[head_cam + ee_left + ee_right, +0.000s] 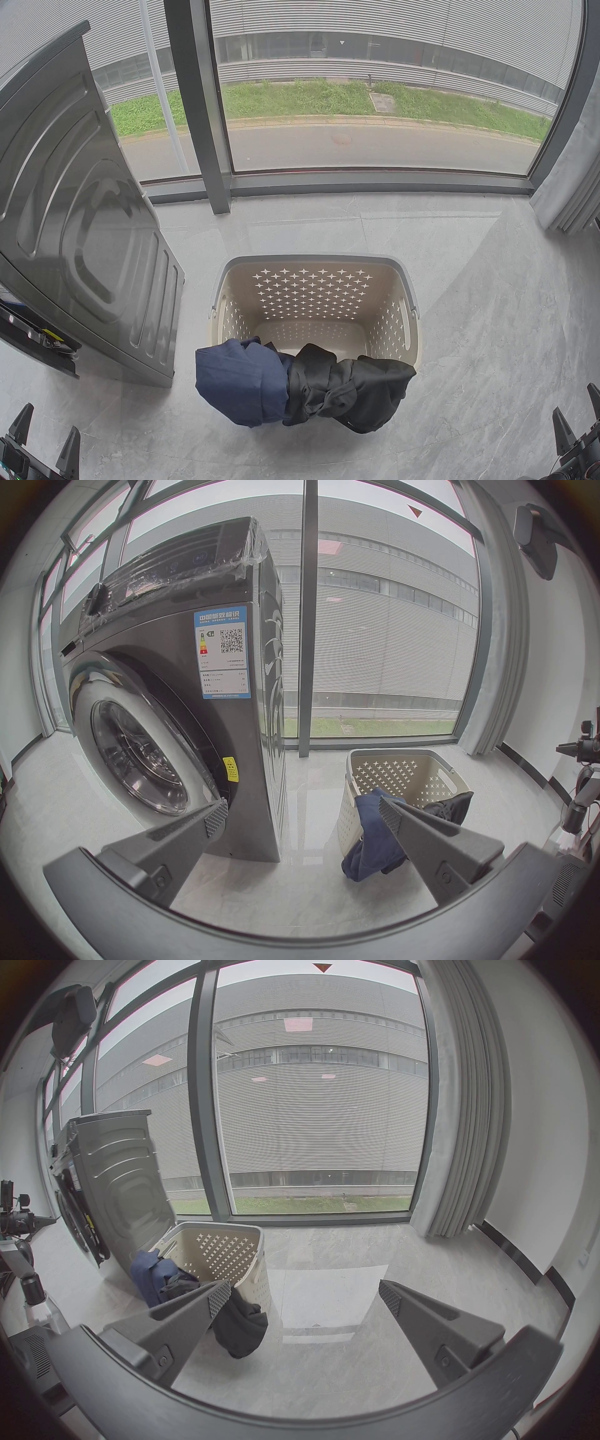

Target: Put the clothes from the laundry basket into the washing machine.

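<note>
Now | left hand (50,422) and right hand (573,401) both released, empty, low, well short of the laundry basket (315,262) | blue garment (244,381) and black garment (356,387) drape over its near rim | washing machine (81,219) stands left, door looks ajar | best: pinch a thick fold, lift clear of the rim | pale stone floor (500,325), window (375,94), curtain (572,181)

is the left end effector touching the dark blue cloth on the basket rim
Apart. The head view shows bare floor between the left end effector and the dark blue cloth.
</note>
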Tool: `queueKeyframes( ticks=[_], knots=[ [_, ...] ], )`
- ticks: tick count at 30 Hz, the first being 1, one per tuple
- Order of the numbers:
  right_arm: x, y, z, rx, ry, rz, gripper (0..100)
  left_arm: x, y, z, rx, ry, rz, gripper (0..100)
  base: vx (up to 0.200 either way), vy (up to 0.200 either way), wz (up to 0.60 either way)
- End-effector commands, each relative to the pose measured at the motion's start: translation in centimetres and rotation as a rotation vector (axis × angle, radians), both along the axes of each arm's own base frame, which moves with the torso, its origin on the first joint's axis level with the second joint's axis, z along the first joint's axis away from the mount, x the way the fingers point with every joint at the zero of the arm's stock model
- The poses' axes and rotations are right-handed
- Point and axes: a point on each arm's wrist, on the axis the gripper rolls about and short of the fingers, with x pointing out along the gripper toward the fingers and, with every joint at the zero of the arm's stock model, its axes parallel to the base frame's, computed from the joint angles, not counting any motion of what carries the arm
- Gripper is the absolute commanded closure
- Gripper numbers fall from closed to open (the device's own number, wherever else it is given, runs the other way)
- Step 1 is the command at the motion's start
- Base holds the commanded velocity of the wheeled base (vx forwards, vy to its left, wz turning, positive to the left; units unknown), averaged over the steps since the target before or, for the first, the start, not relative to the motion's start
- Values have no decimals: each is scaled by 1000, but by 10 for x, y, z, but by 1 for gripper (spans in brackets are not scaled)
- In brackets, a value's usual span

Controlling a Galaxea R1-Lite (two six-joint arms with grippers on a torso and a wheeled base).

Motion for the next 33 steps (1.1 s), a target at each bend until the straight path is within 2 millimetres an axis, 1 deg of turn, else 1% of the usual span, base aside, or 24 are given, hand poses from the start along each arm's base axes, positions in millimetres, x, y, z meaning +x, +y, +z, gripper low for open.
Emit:
queueKeyframes(
  ticks=[1, 5, 10, 20, 28, 33],
  knots=[
    [1, 0, -5, 0, 12, 2, 0, 0, 0, -5, -1, 7, 0, 0, 0, 0, 0],
    [1, 0, -5, 0, 12, 2, 0, 0, 0, -5, -1, 6, 0, 0, 0, 0, 0],
    [1, 0, -5, 0, 12, 2, 0, 0, 0, -5, -2, 7, 0, 0, 0, -200, 0],
    [1, 0, -5, 0, 12, 2, 0, 0, 0, -5, -1, 6, 0, 0, 0, 0, 0],
    [1, 0, -5, 0, 12, 2, 0, 0, 0, -5, -1, 6, 0, 0, 200, 0, 0],
    [1, 0, -5, 0, 12, 2, 0, 0, 0, -5, -1, 6, 0, 0, 0, 0, 0]
  ],
)
